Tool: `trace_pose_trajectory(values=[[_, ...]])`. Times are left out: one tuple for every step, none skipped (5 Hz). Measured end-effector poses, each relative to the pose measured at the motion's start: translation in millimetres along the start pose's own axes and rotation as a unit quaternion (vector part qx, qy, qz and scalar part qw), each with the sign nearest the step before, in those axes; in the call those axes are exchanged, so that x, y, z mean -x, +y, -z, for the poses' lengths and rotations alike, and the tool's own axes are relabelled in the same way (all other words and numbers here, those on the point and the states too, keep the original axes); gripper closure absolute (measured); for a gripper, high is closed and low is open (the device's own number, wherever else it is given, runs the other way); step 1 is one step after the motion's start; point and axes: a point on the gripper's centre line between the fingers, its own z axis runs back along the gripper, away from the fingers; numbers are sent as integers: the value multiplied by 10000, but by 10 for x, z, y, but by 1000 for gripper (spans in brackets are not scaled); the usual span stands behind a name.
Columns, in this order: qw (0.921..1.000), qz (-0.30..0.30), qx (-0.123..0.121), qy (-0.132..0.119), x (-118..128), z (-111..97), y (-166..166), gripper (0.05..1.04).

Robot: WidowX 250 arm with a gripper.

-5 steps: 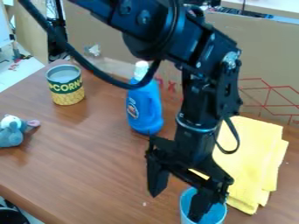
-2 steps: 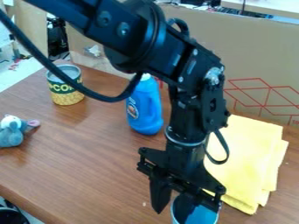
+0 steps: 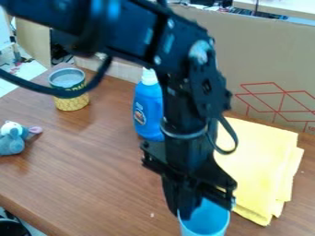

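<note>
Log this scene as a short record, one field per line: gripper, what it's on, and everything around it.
Gripper: fingers close together at the rim of the cup, one inside
Cup: light blue, open top, upright, at the picture's bottom edge
Cloth: yellow, folded, behind and right of the cup
Bottle: blue with white cap, upright, partly behind the arm
Can: green-and-yellow label, upright, far left
Plush toy: grey-blue, at the left edge
Surface: brown wooden table
Backdrop: cardboard with red lines
</note>
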Motion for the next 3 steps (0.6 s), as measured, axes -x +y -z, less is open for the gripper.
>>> trace_pose_trajectory(values=[[9993,-324,-17,-195,57,-200,168,1003],[9963,-809,-301,-44,138,-301,474,1003],[9853,-1651,-348,277,248,-317,910,1003]])
